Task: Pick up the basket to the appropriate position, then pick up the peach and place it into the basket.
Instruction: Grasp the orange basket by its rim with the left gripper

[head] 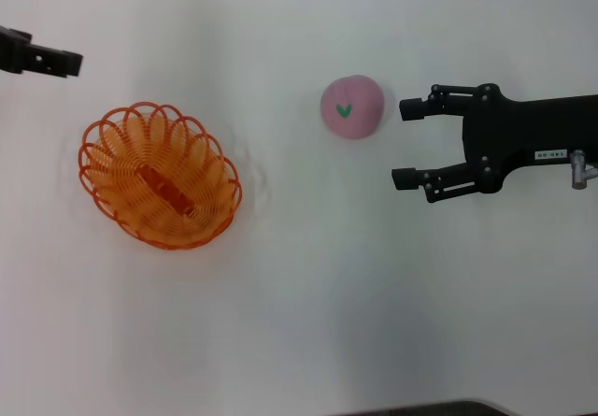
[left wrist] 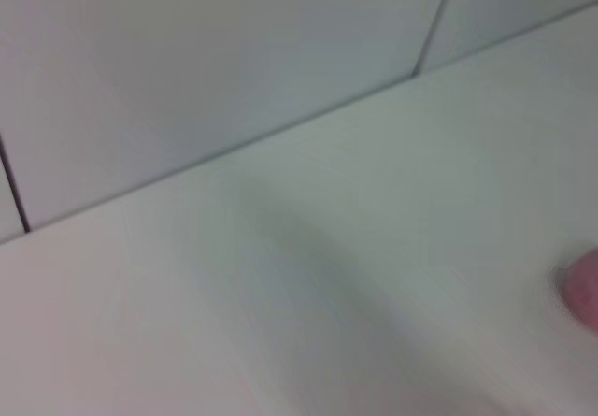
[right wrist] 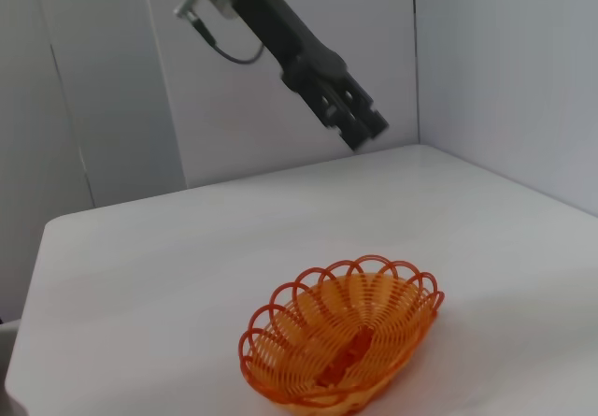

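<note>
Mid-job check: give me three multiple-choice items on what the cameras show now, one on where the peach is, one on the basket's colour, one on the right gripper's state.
1. Where is the peach?
A. Inside the basket
B. On the table, just ahead of the right gripper
C. Held by the left gripper

2. What colour is the basket?
A. Orange
B. Blue
C. Green

3. How is the right gripper?
A. Shut on the peach
B. Shut on the basket rim
C. Open, holding nothing

Answers:
1 B: the peach lies on the white table, apart from the basket, close beside the upper finger of the right gripper.
2 A: its wire loops are orange in head and right wrist views.
3 C: its two fingers stand spread with bare table between them. The left gripper hangs at the far left, above the basket.
</note>
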Controlling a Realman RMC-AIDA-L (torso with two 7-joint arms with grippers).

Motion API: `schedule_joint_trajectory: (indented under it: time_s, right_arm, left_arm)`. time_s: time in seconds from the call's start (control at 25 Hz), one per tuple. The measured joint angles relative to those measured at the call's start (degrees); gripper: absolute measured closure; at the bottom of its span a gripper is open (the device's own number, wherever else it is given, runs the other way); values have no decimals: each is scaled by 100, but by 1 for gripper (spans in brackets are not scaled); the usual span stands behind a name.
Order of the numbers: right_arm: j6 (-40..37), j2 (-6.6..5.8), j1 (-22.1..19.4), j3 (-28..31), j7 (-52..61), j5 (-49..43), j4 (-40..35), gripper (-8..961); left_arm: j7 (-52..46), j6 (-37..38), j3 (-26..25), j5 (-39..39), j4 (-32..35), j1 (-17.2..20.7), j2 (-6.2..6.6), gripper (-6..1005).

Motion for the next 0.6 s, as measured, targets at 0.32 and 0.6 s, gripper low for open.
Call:
schedule_joint_trajectory:
  time_s: [0.32,0.6]
  right_arm:
    - [-7,21,34,-7,-1,-15,7,9]
    - [-6,28,68,-9,0,-16,33,9]
  left_arm:
    - [-145,-766,796,1315,-859,-553,-276,242]
    - [-284,-1410,1335,1695,-1681,-684,-359,242]
